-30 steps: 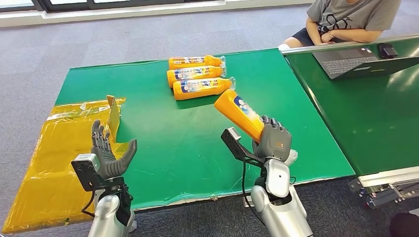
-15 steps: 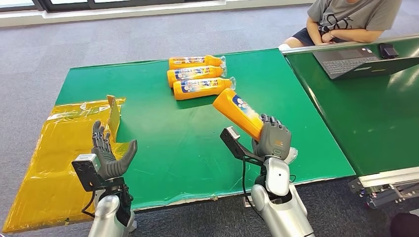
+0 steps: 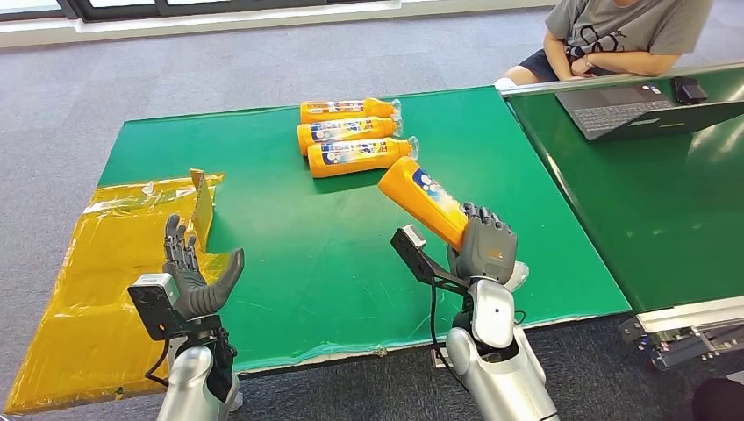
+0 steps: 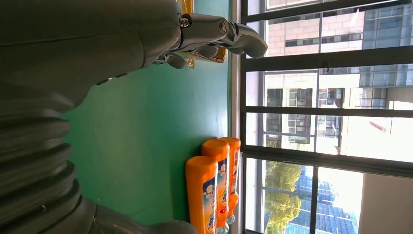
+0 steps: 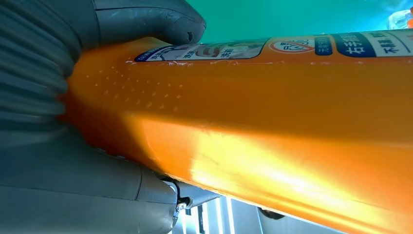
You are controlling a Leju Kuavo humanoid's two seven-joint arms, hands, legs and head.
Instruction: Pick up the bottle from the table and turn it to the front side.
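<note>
The big green table (image 3: 289, 237) has three orange plastic bottles (image 3: 355, 132) lying in a row at its far side. The robot's right hand (image 3: 484, 250) wraps its fingers around a fourth orange bottle (image 3: 423, 202), held tilted above the table. It should turn slowly and grip firmly until the label faces front. The left hand (image 3: 195, 279) holds nothing, fingers apart.
</note>
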